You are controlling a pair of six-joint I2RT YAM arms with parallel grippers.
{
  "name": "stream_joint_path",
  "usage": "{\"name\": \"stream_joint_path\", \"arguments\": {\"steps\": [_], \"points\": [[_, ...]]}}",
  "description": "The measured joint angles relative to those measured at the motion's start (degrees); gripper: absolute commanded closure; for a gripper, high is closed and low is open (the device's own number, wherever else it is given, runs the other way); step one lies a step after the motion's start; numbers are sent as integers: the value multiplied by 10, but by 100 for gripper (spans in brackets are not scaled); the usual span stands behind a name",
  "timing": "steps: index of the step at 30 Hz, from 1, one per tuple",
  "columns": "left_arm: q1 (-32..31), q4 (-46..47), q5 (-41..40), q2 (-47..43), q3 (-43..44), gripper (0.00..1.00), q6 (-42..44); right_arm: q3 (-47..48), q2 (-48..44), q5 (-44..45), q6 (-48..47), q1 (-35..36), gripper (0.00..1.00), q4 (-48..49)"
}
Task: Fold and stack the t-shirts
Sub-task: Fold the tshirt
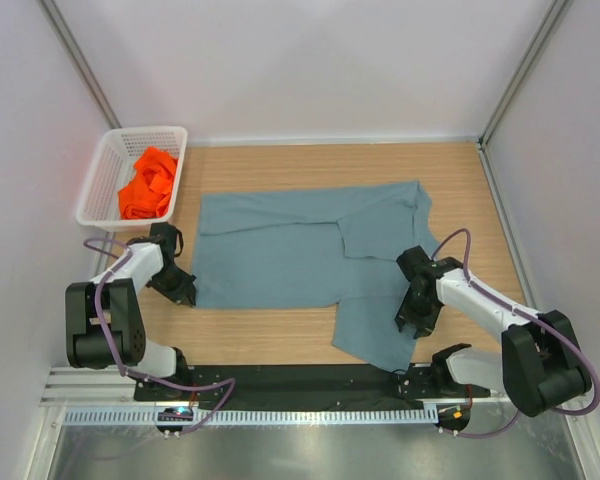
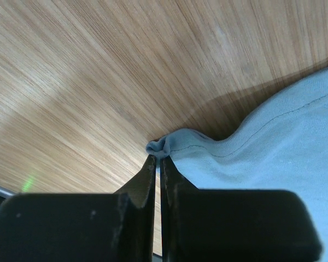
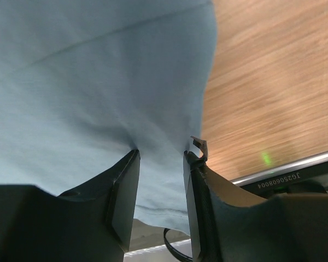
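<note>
At the far-left corner of the light wooden worktop (image 1: 280, 165): one white plastic lattice basket (image 1: 130, 132), containing one bright orange cloth t-shirt (image 1: 148, 185). It is crumpled, not folded, and neither hand touches it.

Across the middle of the worktop: one large dusty grey-blue cloth t-shirt (image 1: 280, 250), laid mostly flat, long side running left to right. Its far long side is doubled over onto the body, and one flap reaches toward the near edge, right of middle. Condition: partly folded at most; no neat packet formed.

Left hand (image 1: 183, 290): at the near-left corner of the grey-blue t-shirt. It is closed tight, with a small bunch of hem pinched between the fingertips; the rest of the cloth spreads away from them.

Right hand (image 1: 411, 322): low over the near flap, close to that flap's right edge. Its jaws are part-way open, astride the cloth. Fabric lies between and beneath them, puckered against one finger, but no firm pinch shows.

Progress, as judged: early. Remaining: finish folding the grey-blue t-shirt, take the orange one out of the basket, fold it, and stack the two. No stack exists yet.
</note>
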Motion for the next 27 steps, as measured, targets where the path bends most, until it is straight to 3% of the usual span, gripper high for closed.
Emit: {"name": "stream_joint_path", "arguments": {"steps": [6,10,13,23,27], "points": [[0,2,0,3,5,100,1,-15,1,-6,4,0,59,2],[0,2,0,2,5,100,1,-9,16,-15,2,-1,86,14],[0,2,0,2,5,100,2,-8,17,-21,3,-1,98,21],[0,-7,0,-27,7,100,2,-12,-36,3,-2,-1,99,6],[0,-21,-1,-48,16,100,7,32,-70,20,-17,-1,99,-28]]}}
